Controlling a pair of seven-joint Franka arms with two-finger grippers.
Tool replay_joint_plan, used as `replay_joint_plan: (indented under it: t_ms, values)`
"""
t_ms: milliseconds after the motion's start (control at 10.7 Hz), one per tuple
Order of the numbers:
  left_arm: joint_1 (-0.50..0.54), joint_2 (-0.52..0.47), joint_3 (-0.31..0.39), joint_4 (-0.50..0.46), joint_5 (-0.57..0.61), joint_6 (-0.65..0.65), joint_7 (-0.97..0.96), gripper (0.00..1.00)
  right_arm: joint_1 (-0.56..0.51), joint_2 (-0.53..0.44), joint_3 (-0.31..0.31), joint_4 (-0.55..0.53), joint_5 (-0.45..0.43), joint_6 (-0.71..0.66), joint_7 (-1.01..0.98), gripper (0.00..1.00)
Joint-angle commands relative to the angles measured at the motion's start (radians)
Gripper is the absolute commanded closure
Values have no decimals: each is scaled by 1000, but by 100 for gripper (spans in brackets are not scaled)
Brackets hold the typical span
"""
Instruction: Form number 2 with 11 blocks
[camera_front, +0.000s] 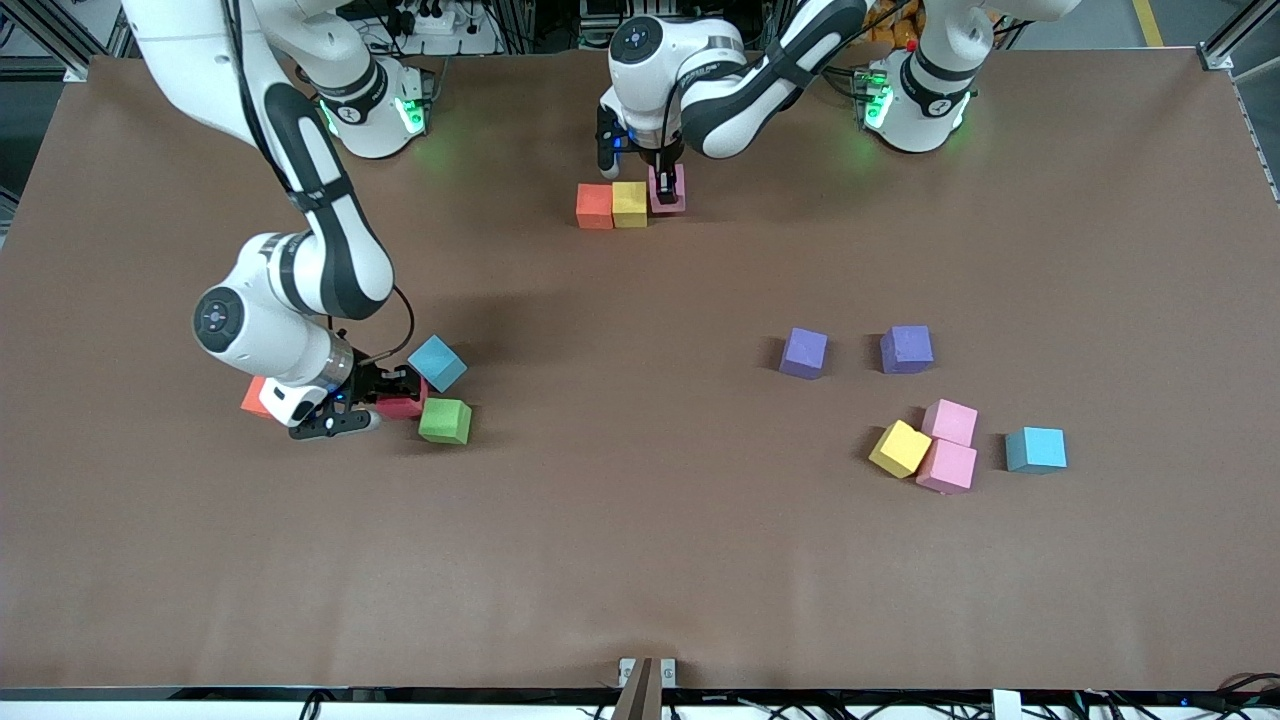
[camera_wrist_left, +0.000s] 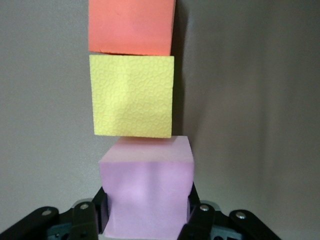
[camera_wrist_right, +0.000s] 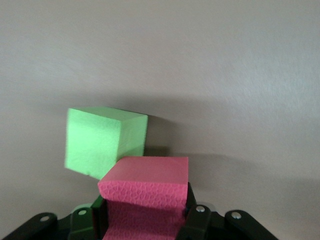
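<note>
Front view: a brown-covered table (camera_front: 640, 560) carries a started row of matte foam cubes near the robots' bases, an orange cube (camera_front: 594, 205) touching a yellow cube (camera_front: 629, 203), with a pale pink cube (camera_front: 668, 190) beside it in the left gripper (camera_front: 664, 182), jaws closed on it. Toward the right arm's end, the right gripper (camera_front: 385, 395) sits low, jaws closed on a crimson cube (camera_front: 400, 405), crowded by a light blue cube (camera_front: 437, 362), a green cube (camera_front: 445, 421) and a second orange cube (camera_front: 256, 397). Loose stock toward the left arm's end: two purple cubes (camera_front: 804, 352), two pink, one yellow, one blue. No containers present; the number 2 is barely begun. Left wrist view: the pink cube (camera_wrist_left: 147, 187) sits slightly askew of the yellow cube (camera_wrist_left: 133, 95); likely risk, releasing it leaves the row crooked or nudges the yellow. Right wrist view: the crimson cube (camera_wrist_right: 147, 200) stands just beside the green cube (camera_wrist_right: 102, 142); likely risk, lifting drags the green along.
</note>
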Motion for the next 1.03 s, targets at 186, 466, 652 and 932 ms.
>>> replay_joint_plan:
  t_ms: [186, 466, 652, 932]
  values:
    - [-15, 28, 35, 3, 72, 32, -31, 85, 16, -42, -3, 39, -14, -48, -10, 68]
    - [-27, 48, 52, 9, 78, 78, -51, 85, 28, -42, -1, 90, -14, -122, 22, 67]
    - [-30, 48, 53, 8, 78, 80, -53, 85, 50, -42, -1, 104, -14, -145, 71, 67]
    - [-30, 64, 55, 11, 79, 81, -53, 81, 88, -50, 2, 101, -14, -147, 169, 66]
